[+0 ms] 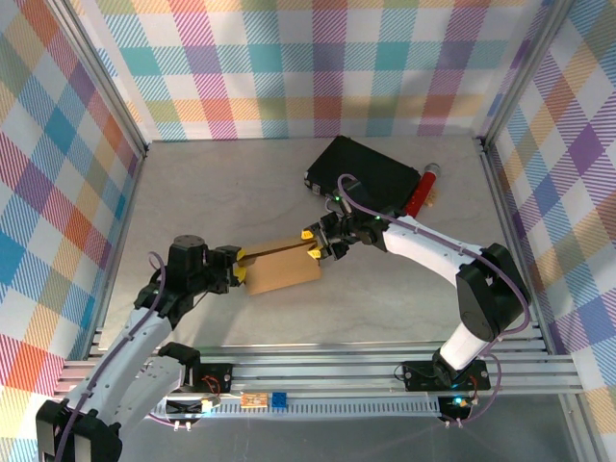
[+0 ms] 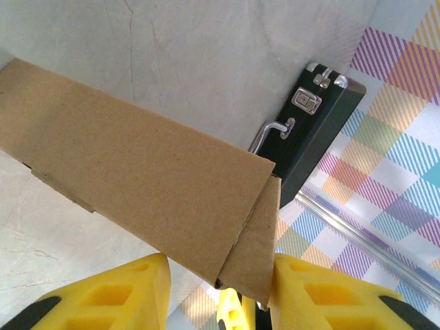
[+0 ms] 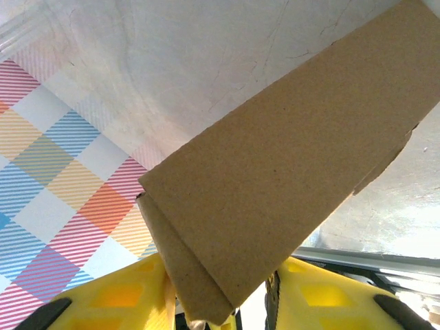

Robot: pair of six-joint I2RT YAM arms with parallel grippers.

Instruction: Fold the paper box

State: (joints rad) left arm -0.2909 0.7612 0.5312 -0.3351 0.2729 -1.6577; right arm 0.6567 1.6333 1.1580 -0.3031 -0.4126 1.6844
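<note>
The paper box (image 1: 284, 271) is a flat brown cardboard piece held just above the middle of the table, between my two arms. My left gripper (image 1: 238, 262) is closing on its left end. In the left wrist view the folded corner of the paper box (image 2: 137, 172) sits between the yellow fingers (image 2: 302, 289) of the left gripper (image 2: 220, 265), the right one pressed against its edge. My right gripper (image 1: 313, 246) is shut on the right end. In the right wrist view the paper box (image 3: 289, 172) runs up and away from the right gripper (image 3: 220, 265), its doubled-over edge wedged between the fingers.
A black hard case (image 1: 371, 173) with metal latches (image 2: 306, 101) lies at the back right. A red cylinder (image 1: 422, 191) rests against its right side. Plaid walls (image 1: 58, 144) enclose the table, and an aluminium rail (image 1: 318, 371) runs along the near edge.
</note>
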